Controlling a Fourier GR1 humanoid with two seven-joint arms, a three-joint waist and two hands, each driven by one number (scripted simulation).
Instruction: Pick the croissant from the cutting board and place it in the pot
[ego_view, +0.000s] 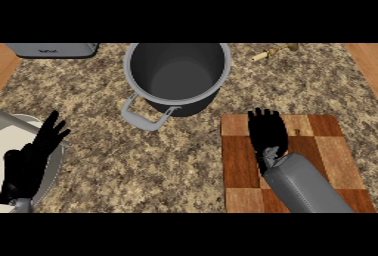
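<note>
A wooden checkered cutting board lies at the lower right of the counter. My right hand is stretched over its left half, palm down, with the fingers straight and pointing away from me. No croissant shows; whatever lies beneath the hand is hidden. The grey pot stands open at the top centre, with nothing showing inside, and one handle points toward the lower left. It sits just beyond the board's far left corner. My left hand rests open at the left edge, fingers up.
A white round dish lies under my left hand at the lower left. A grey appliance stands at the top left corner. Small tan objects lie at the top right. Speckled granite counter spans between pot, dish and board.
</note>
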